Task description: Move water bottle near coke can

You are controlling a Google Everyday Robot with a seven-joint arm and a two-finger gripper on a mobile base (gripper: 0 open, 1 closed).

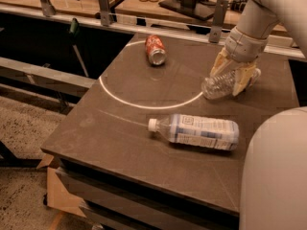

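Grasping is the step in hand, by my reading: the gripper [228,82] sits low over the water bottle [213,86], which lies on its side at the right of the frame on the dark table [96,143]. The pincer is spread, one finger on each side of the ribbed body, holding nothing firmly as far as I can judge. The next move calls for closing on the bottle, lifting it, and carrying it toward the upper middle of the frame, where the coke can [155,49] lies on its side, well apart. The larger labelled bottle [199,131] lies below, in the lower middle, out of that path. The fingers cover the middle of the water bottle, so actual contact is hard to make out. The arm is cut off at the top right, and a pale rounded body blocks the lower right corner.
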